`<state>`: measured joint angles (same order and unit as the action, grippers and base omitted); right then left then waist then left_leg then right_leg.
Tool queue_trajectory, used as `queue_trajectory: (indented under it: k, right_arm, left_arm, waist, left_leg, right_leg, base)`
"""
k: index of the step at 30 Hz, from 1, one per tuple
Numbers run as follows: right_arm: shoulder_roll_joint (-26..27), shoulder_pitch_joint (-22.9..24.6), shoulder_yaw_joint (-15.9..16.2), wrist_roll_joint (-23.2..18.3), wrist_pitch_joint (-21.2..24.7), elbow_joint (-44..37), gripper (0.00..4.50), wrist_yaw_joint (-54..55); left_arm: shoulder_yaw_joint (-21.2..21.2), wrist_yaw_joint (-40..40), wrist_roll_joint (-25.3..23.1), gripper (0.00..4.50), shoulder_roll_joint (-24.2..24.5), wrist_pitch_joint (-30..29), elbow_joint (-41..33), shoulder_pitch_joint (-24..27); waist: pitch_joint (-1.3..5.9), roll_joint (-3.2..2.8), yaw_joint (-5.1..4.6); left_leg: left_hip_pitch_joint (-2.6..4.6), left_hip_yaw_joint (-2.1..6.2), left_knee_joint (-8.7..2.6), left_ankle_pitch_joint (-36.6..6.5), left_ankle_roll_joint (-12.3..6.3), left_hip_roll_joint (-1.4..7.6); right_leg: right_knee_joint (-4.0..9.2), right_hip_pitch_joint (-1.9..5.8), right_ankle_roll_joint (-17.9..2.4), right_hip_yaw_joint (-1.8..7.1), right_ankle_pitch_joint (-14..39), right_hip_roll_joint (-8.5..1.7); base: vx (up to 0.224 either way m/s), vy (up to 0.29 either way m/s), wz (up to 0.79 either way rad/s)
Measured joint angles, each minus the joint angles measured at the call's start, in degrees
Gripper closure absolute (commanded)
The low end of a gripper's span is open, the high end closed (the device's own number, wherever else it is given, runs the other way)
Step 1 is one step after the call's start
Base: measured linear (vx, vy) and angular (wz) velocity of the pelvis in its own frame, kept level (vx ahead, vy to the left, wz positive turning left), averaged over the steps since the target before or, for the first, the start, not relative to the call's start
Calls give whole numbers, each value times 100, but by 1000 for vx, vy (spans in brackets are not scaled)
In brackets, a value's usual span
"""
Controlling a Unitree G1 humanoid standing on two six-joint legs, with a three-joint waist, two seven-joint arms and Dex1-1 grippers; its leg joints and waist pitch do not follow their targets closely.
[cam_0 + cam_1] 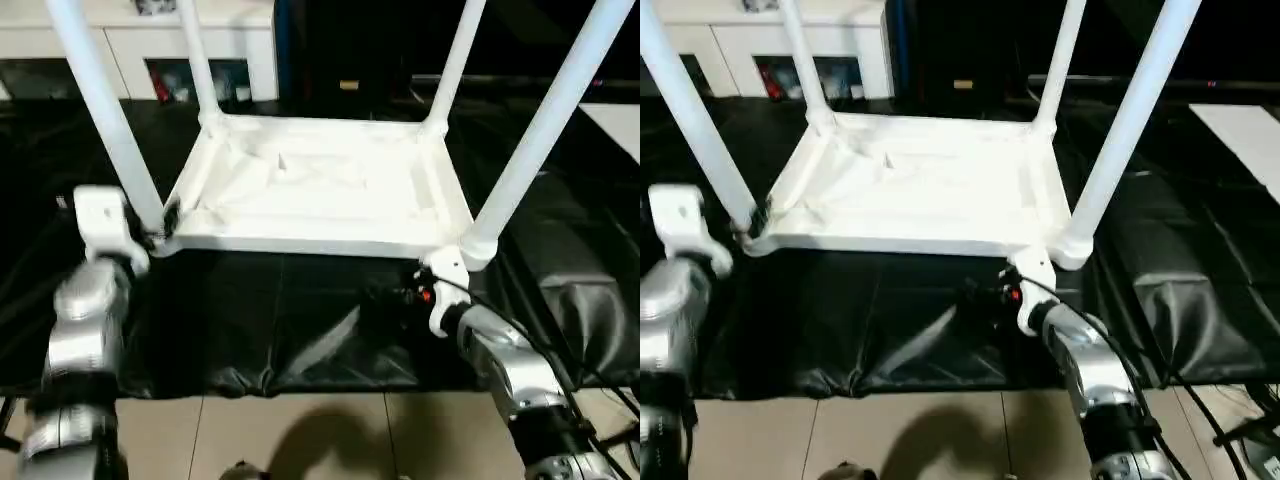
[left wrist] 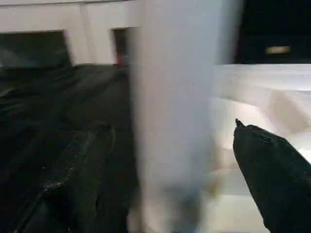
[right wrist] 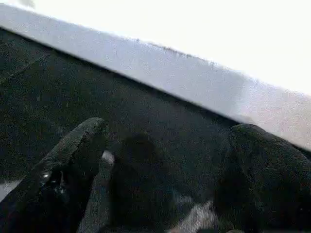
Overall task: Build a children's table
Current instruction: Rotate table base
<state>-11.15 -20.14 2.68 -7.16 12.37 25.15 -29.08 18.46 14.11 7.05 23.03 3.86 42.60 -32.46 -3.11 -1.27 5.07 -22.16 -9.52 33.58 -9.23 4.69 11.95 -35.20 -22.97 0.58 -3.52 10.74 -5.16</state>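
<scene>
Tabletop [image 1: 320,190] upside down, underside up; four legs [image 1: 545,125] pointing upward.

**Worktop and load**

You have a worktop [image 1: 300,330] draped in wrinkled black sheeting. Directly on it rests the white tabletop [image 1: 310,190], underside up, four legs [image 1: 540,130] rising from its corners. Beyond the near edge: tiled floor [image 1: 300,430].

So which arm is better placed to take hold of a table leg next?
Left. The left gripper is open around the near-left leg, one finger beside it. The right gripper is open below the tabletop edge, with no leg between its fingers.
</scene>
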Motion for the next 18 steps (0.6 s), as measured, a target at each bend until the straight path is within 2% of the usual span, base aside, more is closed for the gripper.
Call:
queue_trajectory:
  k: [4,9,13,17,18]
  right_arm:
    - [76,-94,1,-10,107,-31,0,44]
    - [158,-457,-22,-4,107,505,0,139]
    - [172,-590,-109,-1,114,862,0,243]
    - [196,-783,-186,5,41,1183,0,304]
    - [216,-895,-200,8,-64,1384,0,313]
  left_arm:
    - [84,91,36,11,168,127,574,-442]
    - [219,1972,653,11,228,172,1455,-1031]
    - [171,3294,733,11,381,-73,1908,-1284]
    - [133,4248,773,11,566,-483,2291,-1527]
    - [86,4644,820,11,663,-742,2383,-1584]
  waist:
    - [7,-35,10]
    - [8,-27,61]
    - [9,-24,188]
    - [7,-29,216]
    - [0,-46,211]
  left_leg:
    - [7,-1,-2,0,0,1]
    - [3,-17,0,1,1,1]
    - [-3,-25,-2,0,-1,3]
    - [2,-28,4,0,-1,2]
    - [5,-29,9,0,-1,4]
  right_leg:
    - [3,6,0,1,0,-4]
    - [-2,2,-3,1,0,-8]
    - [1,1,-7,0,4,-16]
    - [-4,4,-8,2,3,-22]
    - [-10,3,-10,3,1,-21]
  base:
    - [0,0,0]
    - [0,0,0]
    - [0,0,0]
    - [0,0,0]
    - [0,0,0]
